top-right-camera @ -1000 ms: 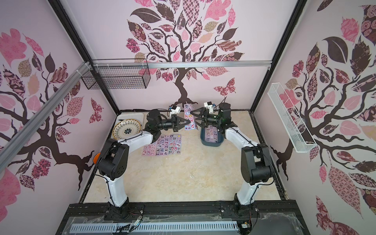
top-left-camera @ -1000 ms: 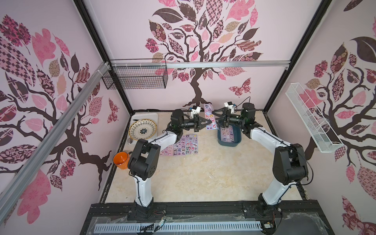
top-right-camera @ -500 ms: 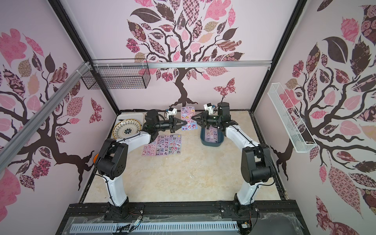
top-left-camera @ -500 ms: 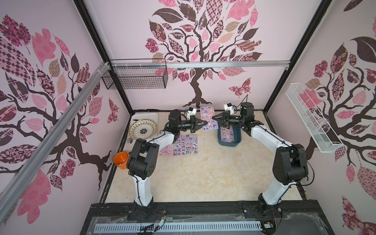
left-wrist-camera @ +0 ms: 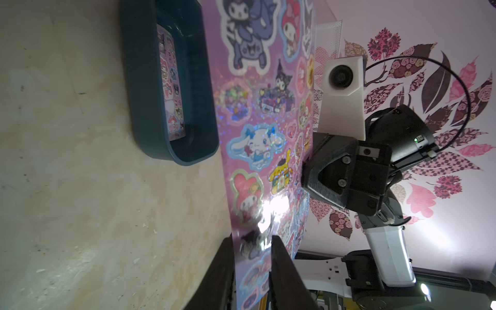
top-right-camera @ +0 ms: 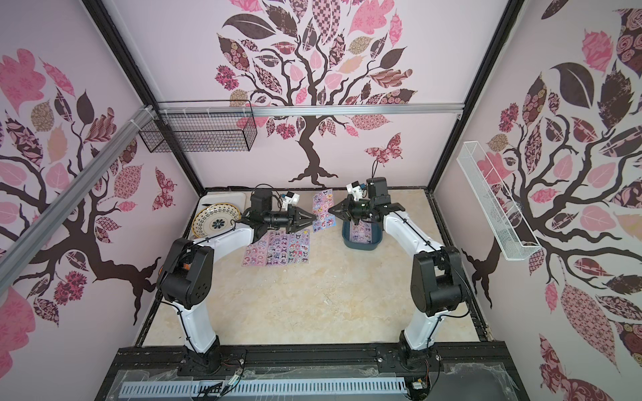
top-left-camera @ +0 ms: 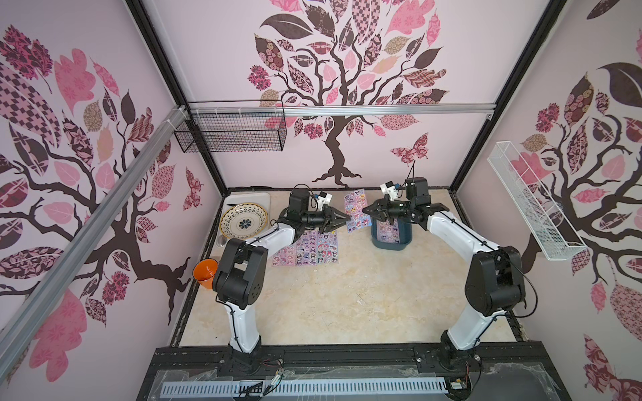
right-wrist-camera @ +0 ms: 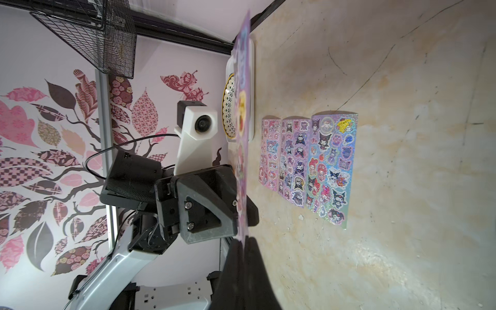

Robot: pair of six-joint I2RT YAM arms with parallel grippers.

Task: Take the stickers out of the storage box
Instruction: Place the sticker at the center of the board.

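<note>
A purple sheet of stickers (top-left-camera: 355,210) (top-right-camera: 323,215) hangs upright in the air between both grippers, left of the storage box. My right gripper (top-left-camera: 364,210) (right-wrist-camera: 244,240) is shut on one edge of it. My left gripper (top-left-camera: 347,219) (left-wrist-camera: 252,239) has its jaws a little apart, with the sheet's other edge (left-wrist-camera: 255,150) passing between them. The dark teal storage box (top-left-camera: 392,243) (left-wrist-camera: 145,80) sits on the table and holds at least one more sheet (top-left-camera: 388,232) (left-wrist-camera: 171,80). Three sheets (top-left-camera: 307,248) (right-wrist-camera: 306,163) lie side by side on the table under the left arm.
A patterned plate (top-left-camera: 245,220) rests on a white tray (top-left-camera: 264,198) at the back left. An orange cup (top-left-camera: 205,273) stands by the left wall. A black wire basket (top-left-camera: 231,133) and a white wire basket (top-left-camera: 531,205) hang on the walls.
The right gripper has closed on the hanging sheet's edge. The left gripper, shut on that sheet before, has parted its jaws. The sheet has moved down slightly.
</note>
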